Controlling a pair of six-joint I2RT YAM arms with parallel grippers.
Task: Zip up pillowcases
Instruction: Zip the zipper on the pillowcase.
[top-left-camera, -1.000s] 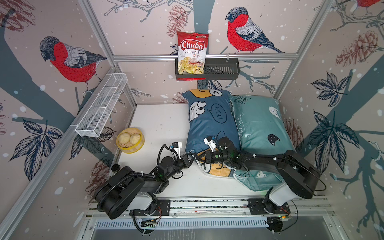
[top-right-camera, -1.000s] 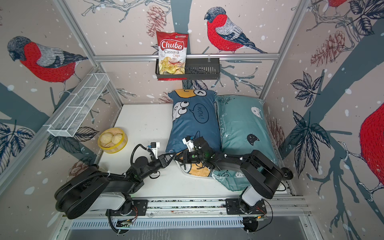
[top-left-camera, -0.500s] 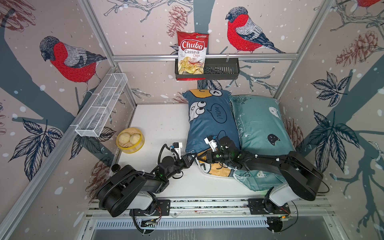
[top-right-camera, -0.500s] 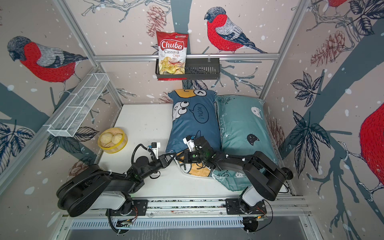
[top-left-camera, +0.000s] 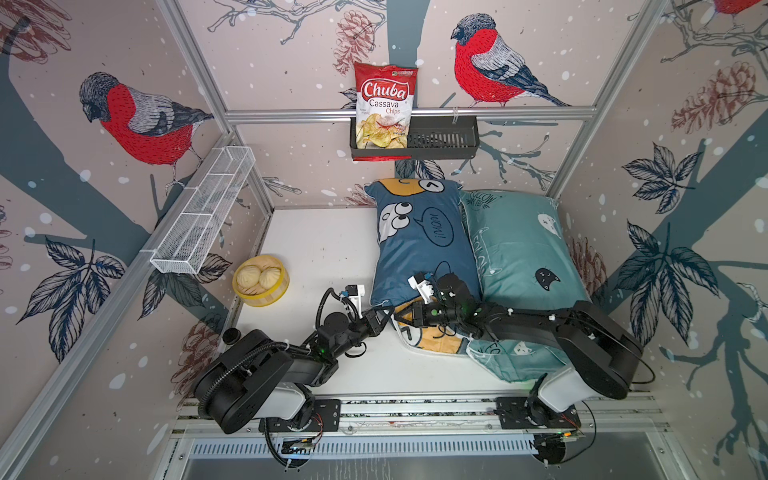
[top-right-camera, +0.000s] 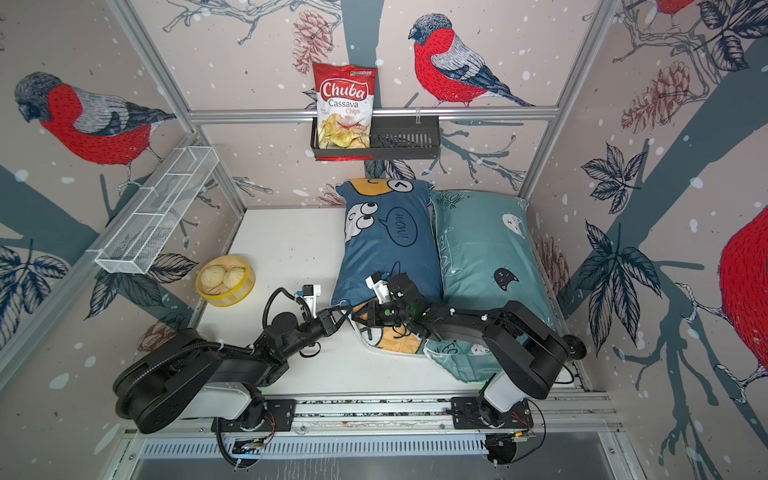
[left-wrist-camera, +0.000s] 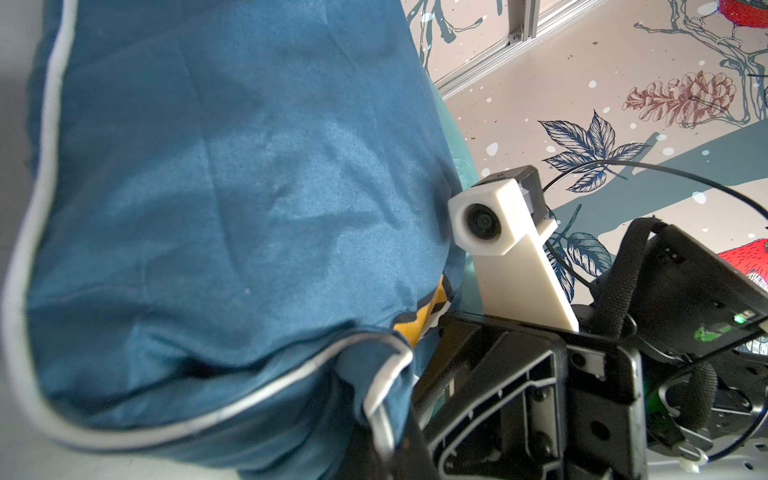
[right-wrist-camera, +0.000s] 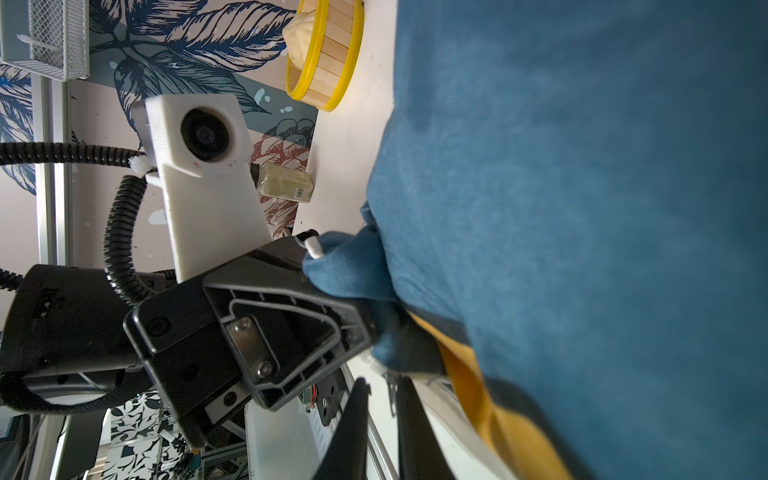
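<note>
Lying directly ahead of both sets of fingertips: one dark blue pillowcase (top-left-camera: 419, 249), stuffed, with a soft woven cover edged in white piping (left-wrist-camera: 291, 374). Its near corner (right-wrist-camera: 345, 266) is bunched inside the left gripper (top-left-camera: 382, 321), which is clamped tight on that fabric. The right gripper (right-wrist-camera: 383, 395) faces the left one across the same end of the cover, close beside it. Its fingers (right-wrist-camera: 353, 428) stand nearly together with a thin gap, and whether a zip pull sits between them cannot be told. Teal pillowcase (top-left-camera: 519, 249): touching the blue one along its long side, running beneath the right arm behind that gripper, held by neither gripper. Handling, by judgement: light, limp and yielding, not fragile; the cloth probably slides and puckers under a pull, so the seam wants tension. Best hold: the piped corner at the zip's end for anchoring, the small pull tab for the closing fingers.
</note>
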